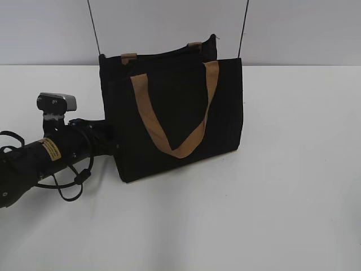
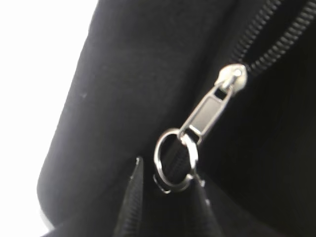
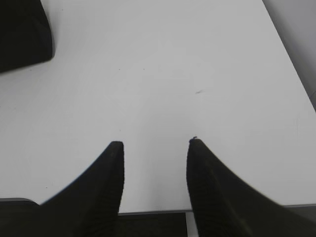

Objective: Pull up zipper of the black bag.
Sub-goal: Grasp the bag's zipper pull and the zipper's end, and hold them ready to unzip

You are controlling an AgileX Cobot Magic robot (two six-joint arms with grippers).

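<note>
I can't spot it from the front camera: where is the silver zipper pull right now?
The zipper pull shows only in the left wrist view, right of centre on the black bag, its ring just above the left gripper fingers.

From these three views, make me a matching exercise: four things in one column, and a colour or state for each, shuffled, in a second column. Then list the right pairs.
Things:
1. boxy black fabric bag
2. webbing loop handle
3. small metal zipper pull
4. right gripper

Colours or states:
A. shiny silver, with a ring at its end
B. open, above the bare white table
C. tan-brown
D. standing on the table, left arm at its side

Pairs: 1-D, 2-C, 3-A, 4-B
</note>
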